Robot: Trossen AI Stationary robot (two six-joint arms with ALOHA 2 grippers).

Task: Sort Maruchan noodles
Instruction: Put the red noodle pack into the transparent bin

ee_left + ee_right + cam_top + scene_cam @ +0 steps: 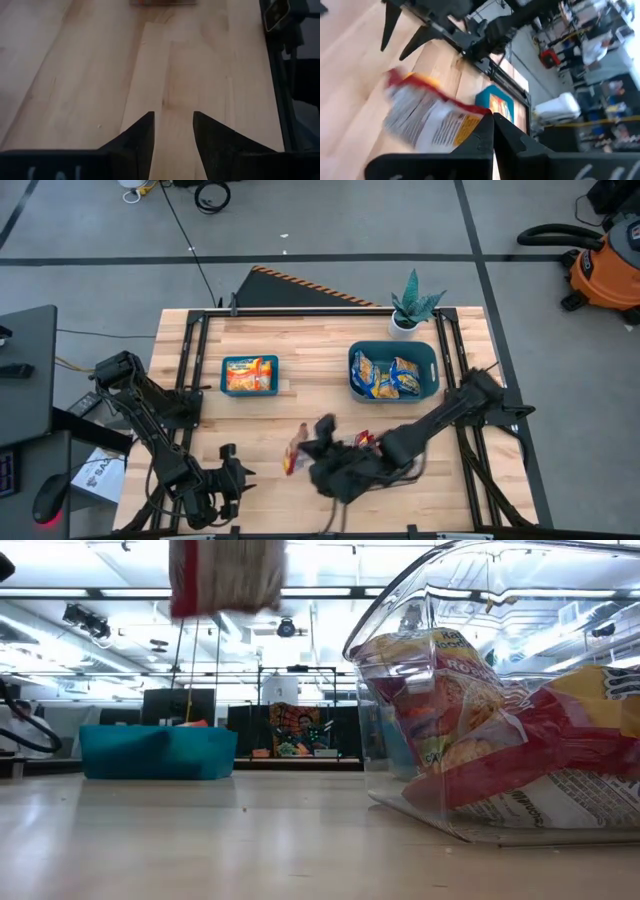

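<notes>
My right gripper (312, 446) is shut on a red-and-yellow noodle packet (293, 453) above the table's near middle. The packet also shows in the right wrist view (427, 117) and at the top of the low view (228, 575). My left gripper (233, 471) is open and empty near the table's near left, its fingers just over bare wood (172, 120). A clear container (500, 700) with red-and-yellow packets (470, 730) stands under my right arm. A teal bin (249, 375) holds orange packets. A second teal bin (393, 370) holds blue-and-yellow packets. My right gripper pinches the packet between its two fingers at one red-rimmed end (479, 111). The rest of the packet reaches out past the fingertips (486, 125). The packet is lifted clear of the table, as its lower part (228, 595) shows high in the low view.
A potted plant (412, 308) stands at the far edge beside the right teal bin. Black rails (190, 370) run along the table's left and right sides. Bare wood lies between the two bins and in front of the left bin (300, 395).
</notes>
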